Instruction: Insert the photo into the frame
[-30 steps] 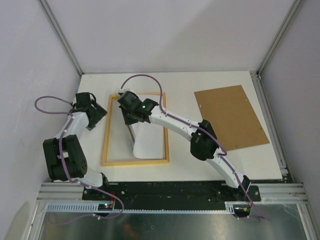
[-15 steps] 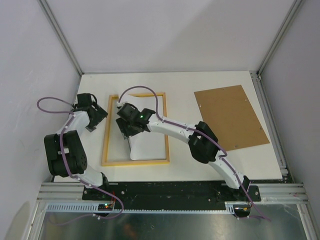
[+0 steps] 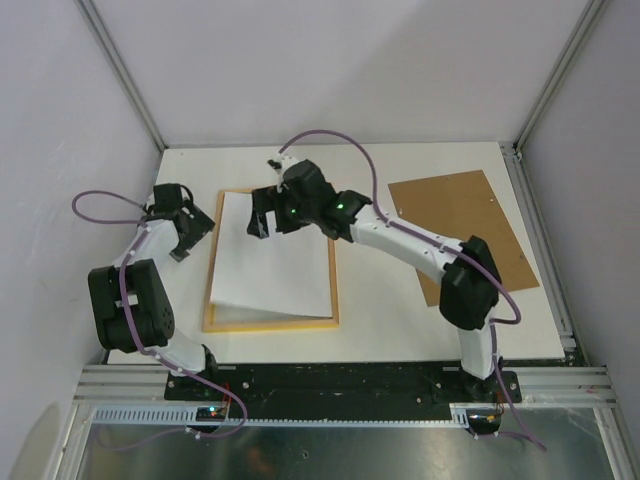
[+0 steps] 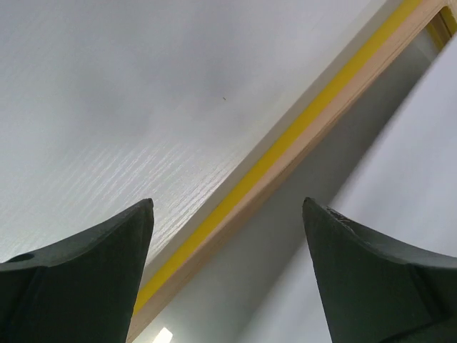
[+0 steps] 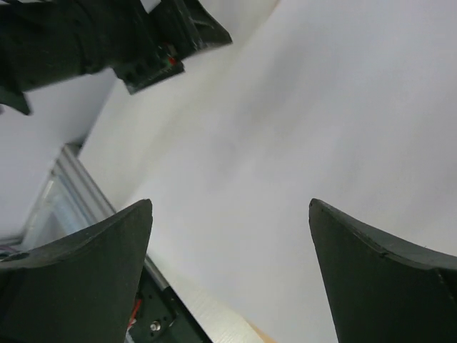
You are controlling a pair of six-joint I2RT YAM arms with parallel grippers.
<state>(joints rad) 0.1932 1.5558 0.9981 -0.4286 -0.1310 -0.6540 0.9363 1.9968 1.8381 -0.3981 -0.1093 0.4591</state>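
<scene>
The photo (image 3: 272,258) is dropping white side up across the frame (image 3: 270,323), slightly skewed, its left edge over the left rail. The frame lies with its pale wood side up. My right gripper (image 3: 259,226) hovers open over the photo's far end, holding nothing. In the right wrist view (image 5: 230,207) the white sheet (image 5: 307,128) fills the space under the spread fingers. My left gripper (image 3: 196,237) stands open just left of the frame. The left wrist view (image 4: 228,214) shows the yellow-and-wood rail (image 4: 285,153) between the fingers and the photo's edge (image 4: 418,164) at right.
A plain brown backing board (image 3: 465,232) lies flat at the right of the white table. The left arm's head (image 5: 143,43) shows at the top left of the right wrist view. Grey walls close in the table on three sides.
My right gripper has opened and let go of the photo, which is still dropping over the frame. The right arm has lifted toward the far side. The left gripper barely moved.
</scene>
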